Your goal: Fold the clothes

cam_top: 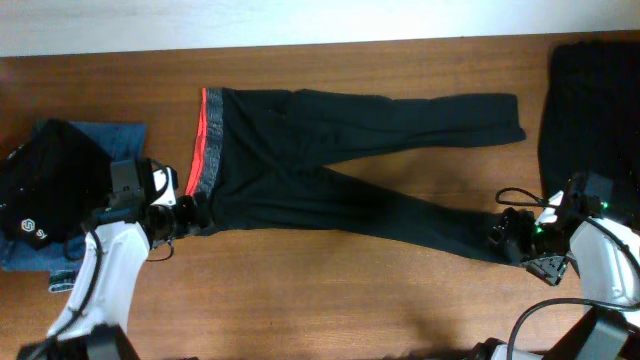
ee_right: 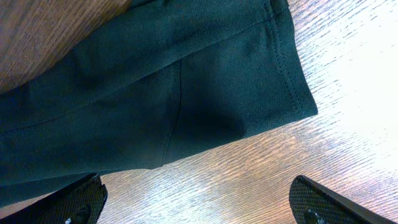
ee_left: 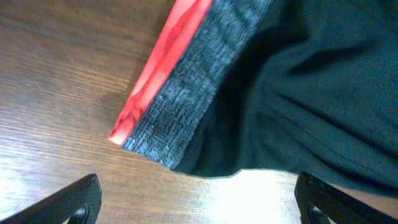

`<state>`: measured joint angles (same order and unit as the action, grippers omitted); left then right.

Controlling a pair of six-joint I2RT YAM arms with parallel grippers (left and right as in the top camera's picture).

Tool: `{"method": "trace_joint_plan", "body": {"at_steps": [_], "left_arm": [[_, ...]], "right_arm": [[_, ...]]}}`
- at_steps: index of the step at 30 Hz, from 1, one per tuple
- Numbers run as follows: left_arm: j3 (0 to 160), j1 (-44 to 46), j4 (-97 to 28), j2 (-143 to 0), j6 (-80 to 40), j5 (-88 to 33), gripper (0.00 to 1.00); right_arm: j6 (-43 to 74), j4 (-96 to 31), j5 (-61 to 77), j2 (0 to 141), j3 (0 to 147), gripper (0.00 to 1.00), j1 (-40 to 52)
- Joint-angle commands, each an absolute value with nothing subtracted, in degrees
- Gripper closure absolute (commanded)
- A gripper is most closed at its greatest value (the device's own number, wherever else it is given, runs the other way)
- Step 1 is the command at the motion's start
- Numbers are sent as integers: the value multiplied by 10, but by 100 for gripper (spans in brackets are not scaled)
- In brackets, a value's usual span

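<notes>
Long black trousers [cam_top: 330,165] lie spread flat on the table, red-orange and grey waistband [cam_top: 207,140] to the left, both legs running right. My left gripper [cam_top: 192,215] stands open at the waistband's near corner. In the left wrist view that corner [ee_left: 155,124] lies just ahead of the open gripper [ee_left: 199,208], with bare wood between the fingertips [ee_left: 74,199]. My right gripper [cam_top: 503,235] is open at the end of the near leg. The right wrist view shows the leg's hem [ee_right: 186,81] just ahead of the open gripper [ee_right: 199,205], nothing held.
A black garment [cam_top: 45,185] lies heaped on blue denim jeans [cam_top: 110,135] at the left edge. Another black garment [cam_top: 590,110] covers the far right of the table. The wooden tabletop [cam_top: 320,300] runs bare along the near side.
</notes>
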<state>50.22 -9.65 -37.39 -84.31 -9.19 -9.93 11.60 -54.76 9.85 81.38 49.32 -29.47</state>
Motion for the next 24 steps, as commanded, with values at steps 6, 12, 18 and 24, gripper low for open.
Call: {"method": "trace_joint_plan", "body": {"at_steps": [6,12,18,24], "left_arm": [[496,-119,-359,-928,-188,-131,1],[496,-126,-342,-954,-244,-131,1],[496,-127,-321,-959,-274,-131,20],[496,-127,-317,-959,-274,-131,40]], "right_arm": [[108,-546,101,815,489,1,-296],[108,-546,101,815,489,1,-296],[103,-546,101,815,489,1,-296],[103,-546,101,815,489,1,-296]]}}
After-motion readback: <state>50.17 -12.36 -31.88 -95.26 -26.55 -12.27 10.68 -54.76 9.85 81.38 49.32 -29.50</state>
